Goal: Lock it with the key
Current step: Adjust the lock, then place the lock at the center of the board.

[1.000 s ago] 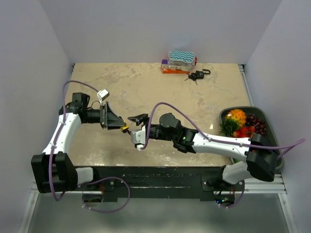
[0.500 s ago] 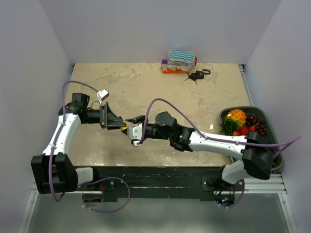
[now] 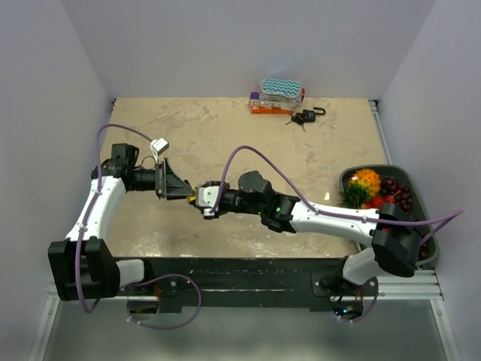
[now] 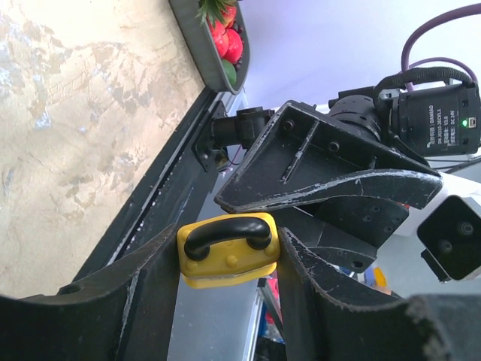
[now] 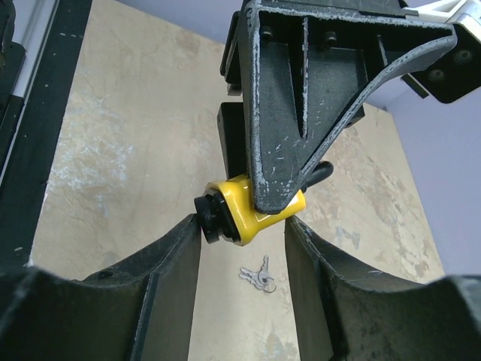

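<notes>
Right hand [image 3: 206, 201] closer, flanking padlock [image 5: 242, 211]

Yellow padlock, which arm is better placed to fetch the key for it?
Right, probably. The left gripper is clamped on the yellow padlock and should hold it. The right gripper flanks the lock, grip unclear, and keys lie on the table directly beyond its fingers.

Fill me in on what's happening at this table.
The left gripper holds a small yellow padlock with a black shackle up off the beige table. The right gripper faces it, one finger on either side of the lock; whether they touch it is unclear. A small bunch of metal keys lies on the table, not picked up.
</notes>
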Controlling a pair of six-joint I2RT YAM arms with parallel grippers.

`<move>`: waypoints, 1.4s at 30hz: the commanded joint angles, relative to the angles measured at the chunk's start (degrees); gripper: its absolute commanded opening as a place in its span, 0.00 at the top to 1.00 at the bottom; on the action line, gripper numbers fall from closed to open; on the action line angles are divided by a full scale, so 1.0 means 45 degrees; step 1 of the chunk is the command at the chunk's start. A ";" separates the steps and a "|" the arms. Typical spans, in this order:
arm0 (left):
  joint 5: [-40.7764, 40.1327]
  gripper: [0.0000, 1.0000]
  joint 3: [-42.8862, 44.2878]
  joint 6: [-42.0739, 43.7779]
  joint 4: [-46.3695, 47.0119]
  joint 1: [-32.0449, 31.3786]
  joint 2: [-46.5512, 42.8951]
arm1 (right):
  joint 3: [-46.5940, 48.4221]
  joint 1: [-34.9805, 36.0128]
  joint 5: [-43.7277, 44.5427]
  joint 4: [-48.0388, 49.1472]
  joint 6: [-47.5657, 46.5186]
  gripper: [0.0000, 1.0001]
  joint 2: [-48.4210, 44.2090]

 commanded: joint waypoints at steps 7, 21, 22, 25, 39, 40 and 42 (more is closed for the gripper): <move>0.2153 1.00 -0.0179 -0.0404 -0.0386 -0.0593 -0.0738 | 0.0851 -0.0690 -0.0829 0.0896 -0.0123 0.73 -0.0234; -0.7257 1.00 0.3200 0.0472 -0.0580 -0.0670 -0.0115 | -0.0594 -0.1060 -0.0031 -0.3631 -0.0711 0.11 -0.2830; -0.7745 1.00 0.3220 0.0610 -0.0794 -0.0749 0.0293 | -0.0672 -0.1177 0.0067 -0.3868 -0.0498 0.10 -0.3277; -0.8939 1.00 0.3065 0.0963 -0.0759 -0.0827 0.1135 | -0.0849 -0.1704 0.0613 -0.4514 0.0087 0.07 -0.3884; -1.5464 1.00 0.5152 -0.0170 -0.0074 -0.2273 0.6151 | -0.1396 -0.3013 0.2061 -0.5375 0.1282 0.03 -0.5136; -1.5561 1.00 0.5366 -0.0170 -0.0112 -0.2273 0.6427 | -0.1415 -0.3072 0.2080 -0.5316 0.1340 0.03 -0.5137; -1.5562 1.00 0.5582 -0.0170 -0.0171 -0.2273 0.7089 | -0.1416 -0.3306 0.2080 -0.5179 0.1477 0.03 -0.5117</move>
